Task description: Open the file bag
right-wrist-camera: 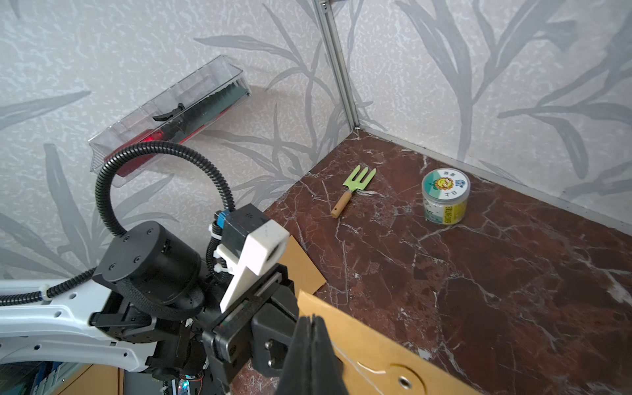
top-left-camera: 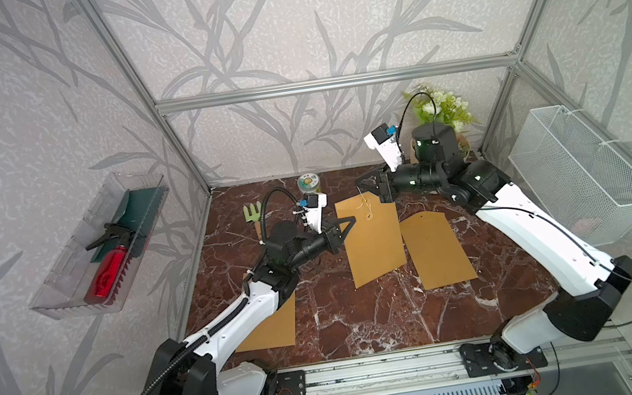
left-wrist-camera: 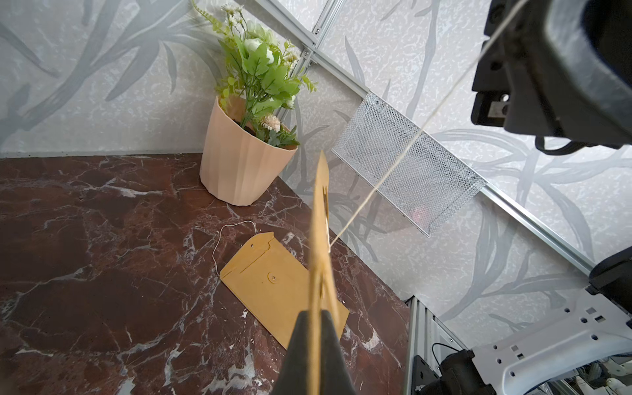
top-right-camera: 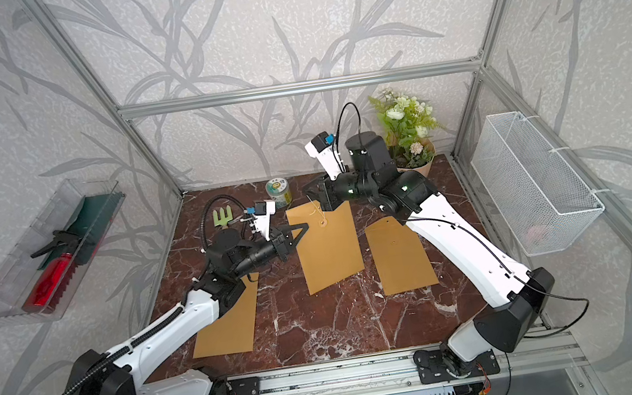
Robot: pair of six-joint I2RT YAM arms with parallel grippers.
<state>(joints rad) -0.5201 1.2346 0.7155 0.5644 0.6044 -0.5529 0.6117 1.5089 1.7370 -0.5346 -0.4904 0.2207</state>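
Observation:
The brown paper file bag (top-left-camera: 373,241) (top-right-camera: 327,247) in the middle of the table is raised at its flap end. My left gripper (top-left-camera: 351,221) (left-wrist-camera: 316,313) is shut on its left edge, and the left wrist view shows the bag edge-on (left-wrist-camera: 319,222). The bag's thin closure string (left-wrist-camera: 393,164) runs taut from its button side up to my right gripper (top-left-camera: 360,184) (right-wrist-camera: 312,318). That gripper is shut on the string just above the flap's far corner. In the right wrist view the round button (right-wrist-camera: 405,381) and some slack string lie on the flap.
A second bag (top-left-camera: 437,248) lies flat at the right, and a third (top-left-camera: 274,330) sits partly under my left arm. At the back are a jar (top-left-camera: 309,182), a green hand fork (top-left-camera: 253,213) and a flower pot (left-wrist-camera: 239,164). A wire basket (top-left-camera: 579,174) hangs on the right wall, a clear tray (top-left-camera: 103,245) on the left.

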